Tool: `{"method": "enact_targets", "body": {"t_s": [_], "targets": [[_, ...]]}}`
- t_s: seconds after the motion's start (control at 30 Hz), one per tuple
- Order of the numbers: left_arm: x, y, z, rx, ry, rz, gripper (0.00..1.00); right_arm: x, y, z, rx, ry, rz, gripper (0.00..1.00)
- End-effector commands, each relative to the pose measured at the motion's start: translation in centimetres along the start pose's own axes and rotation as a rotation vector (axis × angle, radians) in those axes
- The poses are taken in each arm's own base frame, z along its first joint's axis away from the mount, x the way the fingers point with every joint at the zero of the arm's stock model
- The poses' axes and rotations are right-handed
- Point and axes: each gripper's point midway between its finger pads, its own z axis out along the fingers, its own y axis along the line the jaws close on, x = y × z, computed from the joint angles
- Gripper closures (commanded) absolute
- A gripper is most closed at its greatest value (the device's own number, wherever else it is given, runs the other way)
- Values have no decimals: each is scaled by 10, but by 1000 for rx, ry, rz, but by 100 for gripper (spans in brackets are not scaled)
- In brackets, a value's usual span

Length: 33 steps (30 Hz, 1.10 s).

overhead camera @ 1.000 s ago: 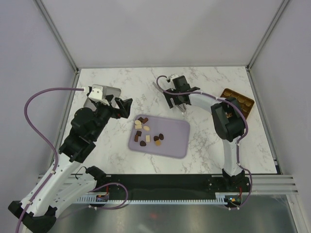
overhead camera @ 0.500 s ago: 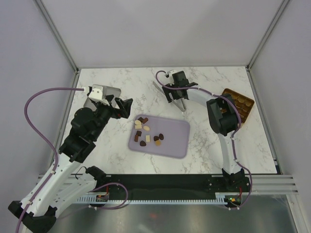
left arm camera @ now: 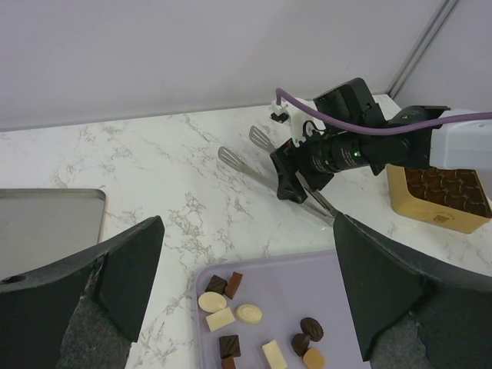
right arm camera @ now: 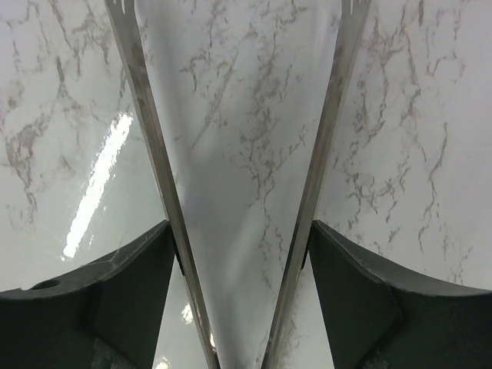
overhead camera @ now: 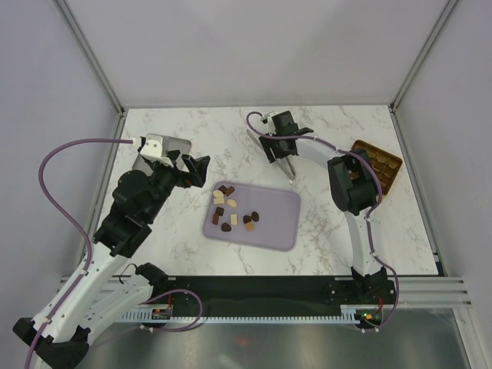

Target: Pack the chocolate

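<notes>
Chocolate (left arm camera: 248, 313) partly cropped, on tray (left arm camera: 307, 280).

Approx. 12 small bite-sized chocolate pcs (overhead camera: 234, 219): 4 cream-white, rest dark or mid brown. 1 ea.: lilac rectangular plastic tray (overhead camera: 273, 211), gold compartmented box (overhead camera: 386, 162), slim steel tongs (right arm camera: 155, 154), flat grey metal tray (left arm camera: 46, 223). 2 black-and-white robot arms (overhead camera: 127, 211).

White grey-veined marble table (overhead camera: 200, 134), plain pale lilac-grey walls (overhead camera: 254, 54) on three sides, bare aluminium posts (overhead camera: 90, 55) at the back corners, black rail (overhead camera: 261, 286) along the near edge, soft glare on the marble.
</notes>
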Motion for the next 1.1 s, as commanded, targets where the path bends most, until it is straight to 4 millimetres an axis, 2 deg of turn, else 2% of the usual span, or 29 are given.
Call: {"method": "enact_targets", "body": {"t_s": [0.0, 0.07, 0.1, 0.17, 0.2, 0.27, 0.3, 0.37, 0.4, 0.43, 0.47, 0.5, 0.53, 0.57, 0.63, 0.67, 0.7, 0.73, 0.77, 0.83, 0.87, 0.93, 0.97, 1.0, 1.07], "targets": [[-12, 5, 4, -31, -46, -13, 1, -29, -12, -45, 39, -6, 26, 25], [-11, 4, 4, -27, -42, -11, 1, -41, -9, -64, 28, -30, 57, 28], [-10, 3, 4, -23, -40, -12, 1, -38, -7, -71, 18, -17, 65, 28], [-10, 3, 5, -23, -40, -14, 1, -46, -4, -91, 2, -36, 102, 30], [-11, 2, 5, -20, -39, -14, 1, -40, -2, -97, -3, -15, 111, 31], [-10, 1, 5, -12, -38, -17, 1, -42, -2, -113, -6, -22, 145, 33], [-10, 0, 5, -7, -37, -17, 1, -35, -1, -117, -6, 0, 158, 35], [-9, 0, 6, -8, -33, -17, 1, -38, 1, -135, -9, -16, 187, 36], [-7, 0, 6, -9, -28, -16, 1, -29, 1, -139, -10, 4, 199, 37], [-7, 0, 7, -8, -27, -16, 1, -34, 4, -152, -21, -17, 210, 38], [-7, 0, 7, -6, -28, -18, 1, -31, 5, -157, -30, -15, 217, 38], [-5, -1, 8, -6, -22, -17, 1, -22, 9, -161, -34, 8, 231, 39], [-5, -1, 8, -4, -21, -18, 1, -24, 10, -173, -37, -8, 235, 40], [-4, -2, 8, 1, -17, -18, 1, -14, 19, -177, -70, 13, 235, 40], [-4, -3, 8, 5, -18, -21, 1, -15, 27, -196, -88, -8, 245, 42], [-5, -3, 8, 5, -20, -21, 1, -3, 34, -200, -96, 22, 239, 42], [-4, -2, 8, 4, -17, -21, 1, 0, 39, -206, -101, 22, 234, 43], [-4, -3, 8, 4, -17, -21, 1, -1, 44, -221, -112, -2, 238, 43], [-4, -3, 8, 5, -18, -21, 1, 10, 56, -224, -129, 16, 221, 43], [-3, -3, 9, 5, -13, -25, 0, 12, 68, -243, -151, -8, 203, 44], [-1, -2, 11, -2, -7, -26, 0, 25, 81, -247, -161, 18, 178, 44], [0, -2, 12, -8, 1, -28, 0, 31, 94, -261, -183, 9, 154, 45], [3, -1, 14, -14, 15, -27, 0, 46, 108, -264, -205, 37, 120, 45], [4, -1, 15, -15, 19, -26, 0, 48, 113, -273, -220, 24, 107, 45], [3, -1, 14, -17, 21, -27, 0, 61, 120, -278, -216, 29, 81, 46]]}}
